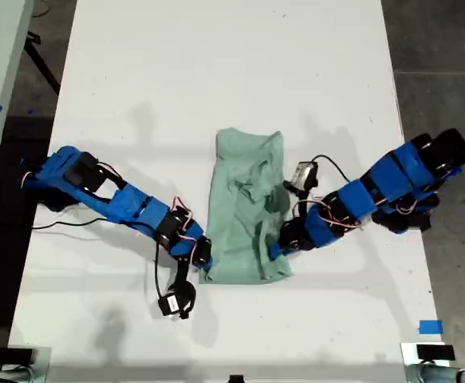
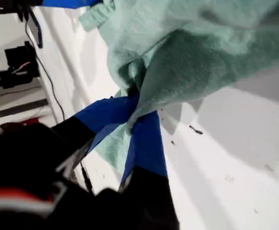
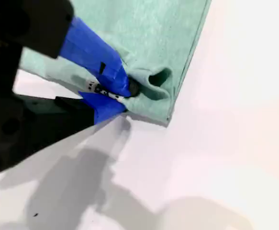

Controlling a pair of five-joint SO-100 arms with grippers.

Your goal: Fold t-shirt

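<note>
T-shirt (image 1: pixel 246 203) lies mid-bench (image 1: pixel 216 64), folded into a strip, long axis running away from the camera; my first end effector (image 2: pixel 132 112) clamped on bunched cloth; my second end effector (image 3: pixel 122 93) clamped on a near corner; both at the near hem.

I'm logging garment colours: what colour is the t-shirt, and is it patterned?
Plain pale mint green, no pattern; the t-shirt shows best in the exterior view.
</note>
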